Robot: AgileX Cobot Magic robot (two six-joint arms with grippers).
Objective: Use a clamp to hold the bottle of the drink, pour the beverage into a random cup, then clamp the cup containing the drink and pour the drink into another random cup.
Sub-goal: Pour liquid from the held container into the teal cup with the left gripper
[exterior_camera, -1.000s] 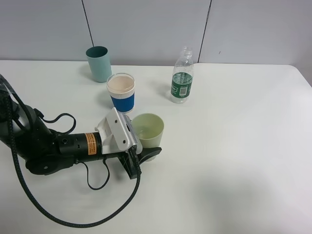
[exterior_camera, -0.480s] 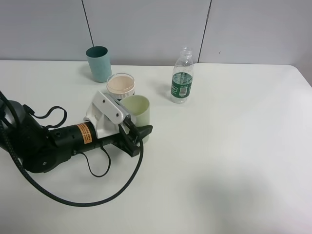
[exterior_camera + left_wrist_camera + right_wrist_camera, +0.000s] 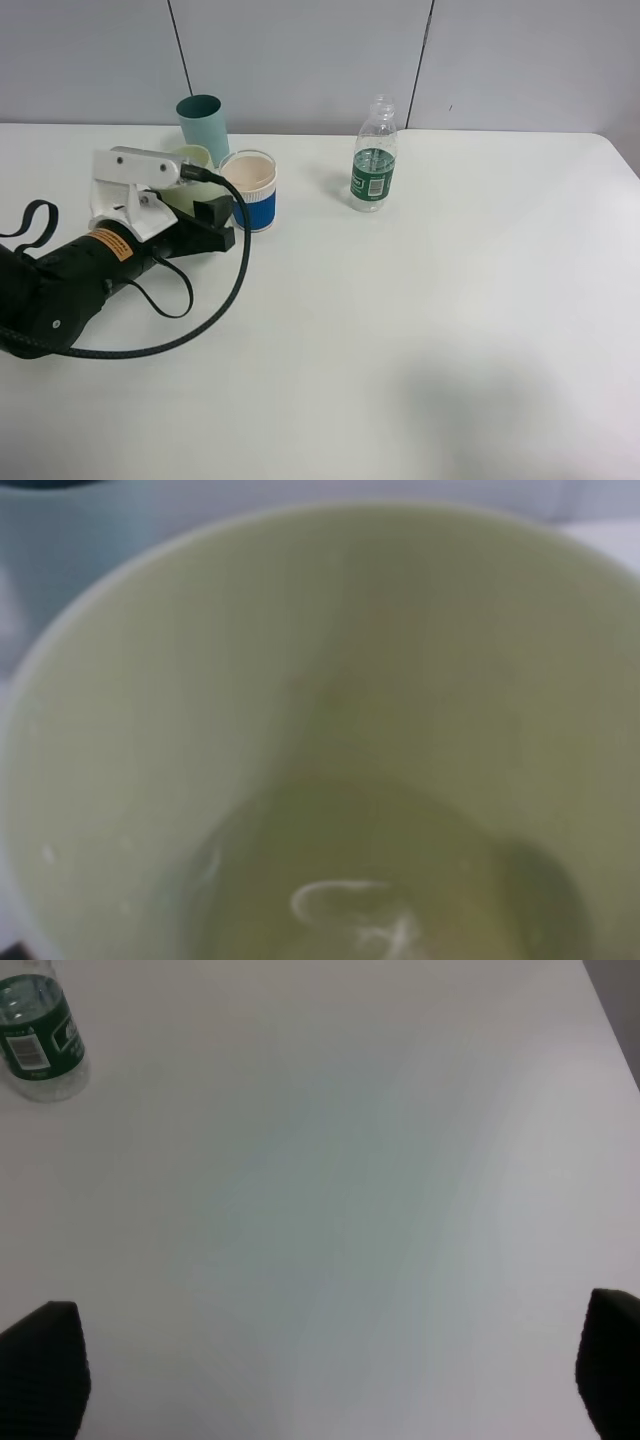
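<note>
My left gripper (image 3: pixel 203 205) is shut on a light green cup (image 3: pixel 178 192) and holds it in front of the teal cup (image 3: pixel 203 128) and to the left of the white paper cup with a blue sleeve (image 3: pixel 249 188). The left wrist view looks into the green cup (image 3: pixel 320 720), which holds a little clear liquid (image 3: pixel 380 880) at its bottom. The clear bottle with a green label (image 3: pixel 374 160) stands uncapped at the back middle and also shows in the right wrist view (image 3: pixel 35 1030). My right gripper (image 3: pixel 325 1380) is open over bare table and is outside the high view.
The white table (image 3: pixel 450 330) stretches to the right and front. A grey panel wall (image 3: pixel 300 60) runs behind it. The left arm's black cables (image 3: pixel 150 350) loop over the table's left part.
My left gripper has carried the green cup from in front of the paper cup back and to the left, up in front of the teal cup. The bottle and the other cups have not moved.
</note>
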